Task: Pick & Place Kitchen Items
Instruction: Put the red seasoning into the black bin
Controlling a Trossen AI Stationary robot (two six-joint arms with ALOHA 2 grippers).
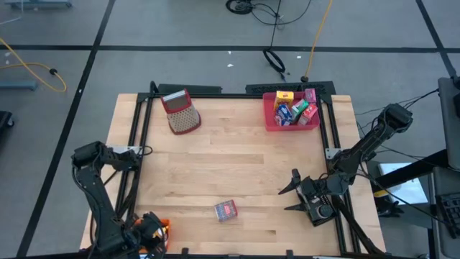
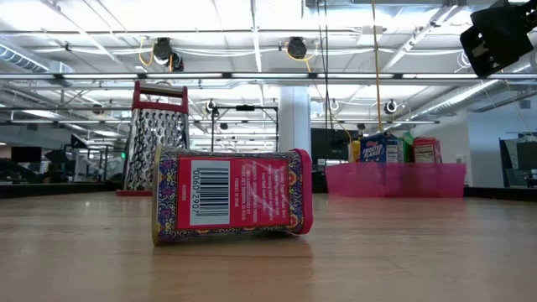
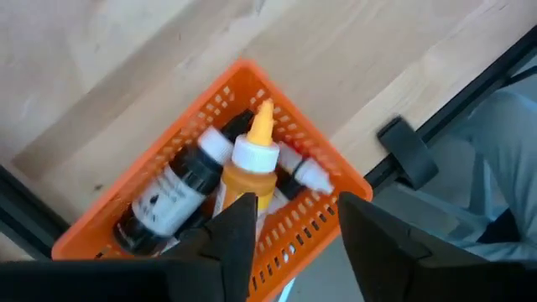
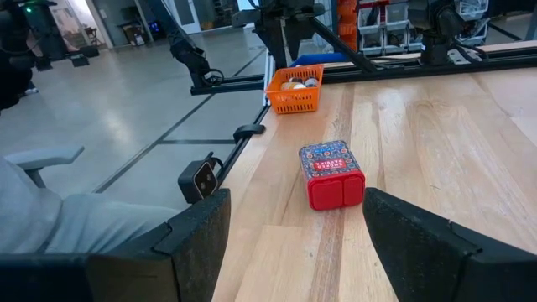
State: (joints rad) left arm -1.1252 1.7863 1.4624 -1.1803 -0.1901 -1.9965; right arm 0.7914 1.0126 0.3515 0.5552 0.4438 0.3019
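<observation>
Left gripper [image 3: 289,226] over orange basket [image 3: 126,218]; red tin [image 1: 226,210] lay loose on table [image 1: 237,165].

Left fingers were seen parted above the basket's yellow-capped bottle [image 3: 250,172], nothing grasped; dark bottles [image 3: 172,193] lay beside it. Right gripper [image 1: 293,192], spread wide and empty, was aimed at the tin, well apart from the basket. Risk judged: the tin, lying on its side, could roll or skid if one finger met it first.

A red-topped mesh grater [image 1: 181,112] stands on the wooden bench [image 1: 237,165]. A pink tray [image 1: 272,115] sits well apart; an orange basket [image 3: 299,222] sits at the bench's edge.
</observation>
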